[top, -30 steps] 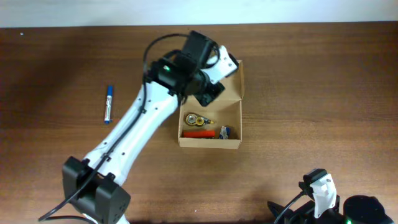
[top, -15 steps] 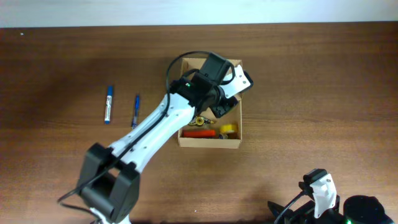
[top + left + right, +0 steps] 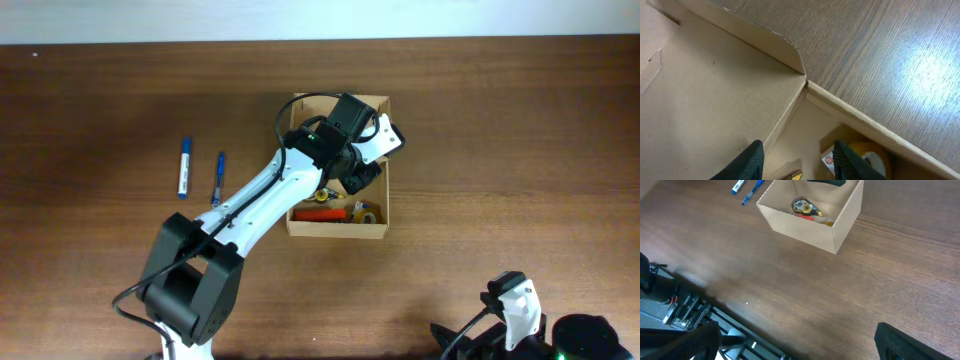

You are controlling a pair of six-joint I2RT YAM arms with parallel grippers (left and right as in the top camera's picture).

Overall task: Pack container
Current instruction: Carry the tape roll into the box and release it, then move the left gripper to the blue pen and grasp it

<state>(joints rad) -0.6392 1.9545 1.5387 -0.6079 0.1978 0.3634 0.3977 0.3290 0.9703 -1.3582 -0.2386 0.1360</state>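
The tan cardboard container [image 3: 296, 226] lies open at the table's middle, with its flap lid [image 3: 700, 95] folded back on the far side. Inside it are a yellow tape roll [image 3: 371, 213], a red item [image 3: 319, 213] and a gold-coloured piece [image 3: 327, 193]. My left gripper [image 3: 803, 164] hangs over the box's right half, open and empty, with the tape roll [image 3: 871, 156] just beside its right finger. Two blue pens [image 3: 183, 167] [image 3: 218, 178] lie on the table left of the box. My right gripper [image 3: 800, 345] is open and empty, high at the near edge, facing the box [image 3: 805, 227].
The left arm [image 3: 250, 205] stretches from the front left across the box's left side. The right arm's base [image 3: 515, 305] sits at the front right corner. The table's far edge [image 3: 320, 40] runs just behind the box.
The left arm has swung right and its gripper has moved from over the lid to over the box's right half. A yellow tape roll and a second pen have come into view.
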